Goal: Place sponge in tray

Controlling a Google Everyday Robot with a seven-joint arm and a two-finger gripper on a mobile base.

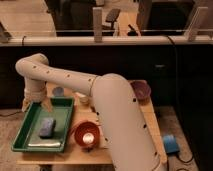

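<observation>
A blue sponge (46, 127) lies flat inside the green tray (24, 131), near its middle. The tray sits on the left side of the wooden table (150, 125). My gripper (36, 105) hangs over the tray's far edge, just behind and above the sponge. Its fingers are spread apart and hold nothing. My thick white arm (117, 120) runs from the lower right across the table and hides much of it.
An orange bowl (87, 134) stands right of the tray. A purple bowl (141, 90) sits at the table's far right corner. A small bluish object (59, 91) lies behind the tray. A blue object (170, 144) is on the floor at the right.
</observation>
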